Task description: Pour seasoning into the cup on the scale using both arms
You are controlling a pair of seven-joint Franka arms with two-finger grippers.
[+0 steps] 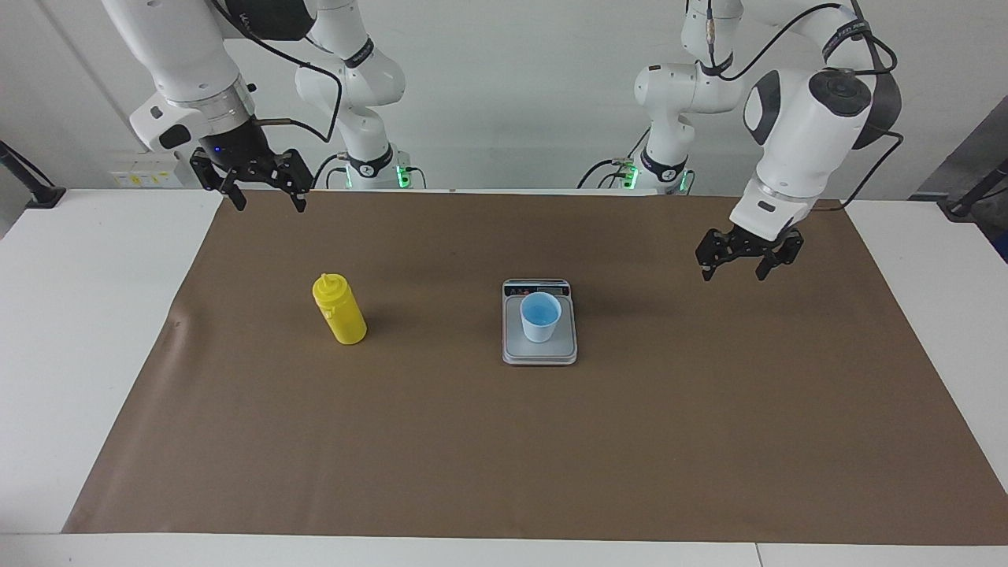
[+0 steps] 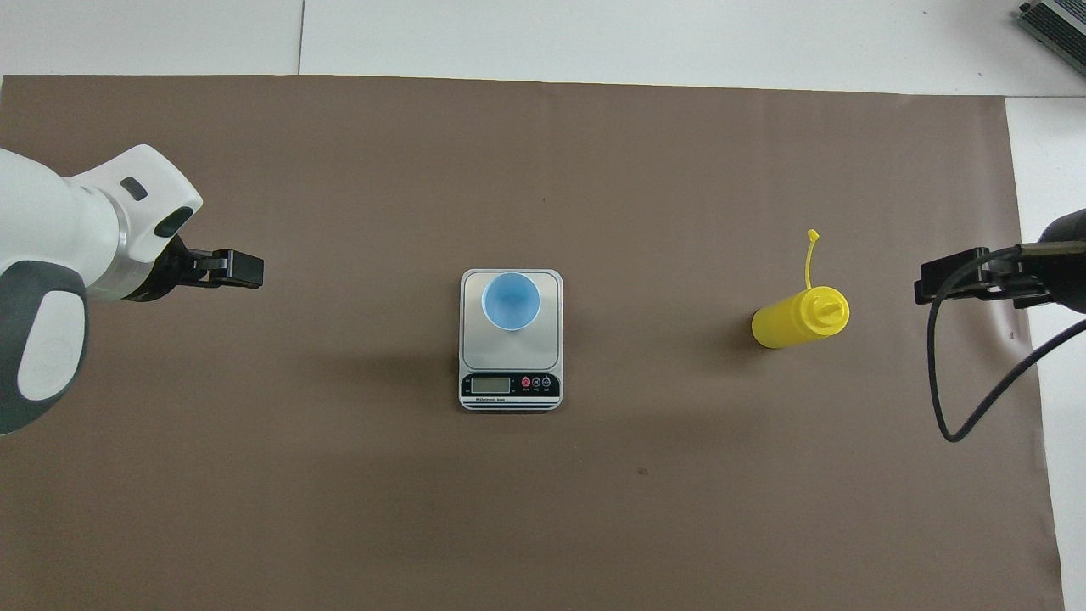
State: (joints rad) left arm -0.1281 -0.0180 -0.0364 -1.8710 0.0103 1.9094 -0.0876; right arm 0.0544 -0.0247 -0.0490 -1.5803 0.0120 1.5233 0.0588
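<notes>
A light-blue cup [image 1: 540,315] [image 2: 512,301] stands upright on the silver-grey scale [image 1: 539,352] [image 2: 509,356] in the middle of the mat, with the scale's display on the side nearer the robots. The yellow seasoning bottle [image 1: 340,311] [image 2: 797,318] stands upright toward the right arm's end, its tethered cap hanging loose off the nozzle. My left gripper [image 1: 734,275] [image 2: 246,270] hovers open and empty over bare mat toward the left arm's end, well apart from the scale. My right gripper [image 1: 268,203] [image 2: 933,287] hangs open and empty above the mat's edge, apart from the bottle.
A brown mat [image 1: 504,441] covers most of the white table [image 1: 87,331]. The two arms' white bases with green lights [image 1: 370,169] [image 1: 661,169] stand at the robots' edge. A black cable loop [image 2: 967,424] hangs from the right arm.
</notes>
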